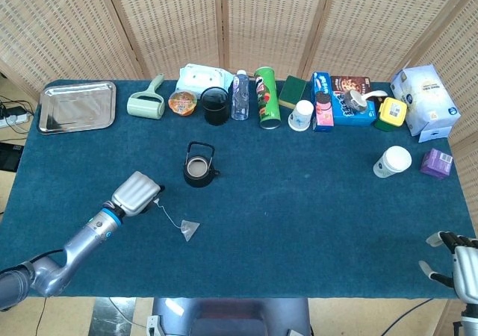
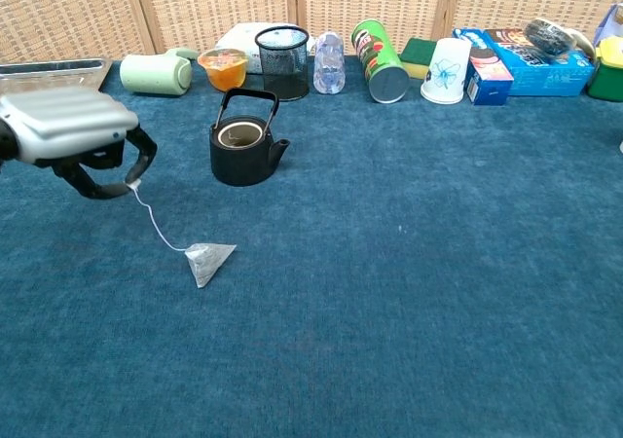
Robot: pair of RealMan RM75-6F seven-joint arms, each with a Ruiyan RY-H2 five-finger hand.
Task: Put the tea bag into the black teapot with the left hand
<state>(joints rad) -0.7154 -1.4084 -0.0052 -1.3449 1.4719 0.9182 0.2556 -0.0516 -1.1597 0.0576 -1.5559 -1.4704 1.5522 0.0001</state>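
The tea bag (image 1: 187, 231) (image 2: 206, 260) is a small grey pyramid lying on the blue tablecloth, with a white string running up to the left. My left hand (image 1: 136, 193) (image 2: 76, 139) pinches the tag end of that string, and the hand is raised above the cloth to the left of the bag. The black teapot (image 1: 199, 168) (image 2: 243, 148) stands open-topped with its handle upright, beyond and to the right of the hand. My right hand (image 1: 451, 257) hovers at the table's near right corner, fingers spread, holding nothing.
A row of items lines the far edge: a metal tray (image 1: 77, 105), a green roller (image 1: 147, 101), a black mesh cup (image 1: 215, 104), a water bottle (image 1: 240, 95), a green can (image 1: 267, 97), boxes and cups. A white paper cup (image 1: 391, 161) stands at the right.
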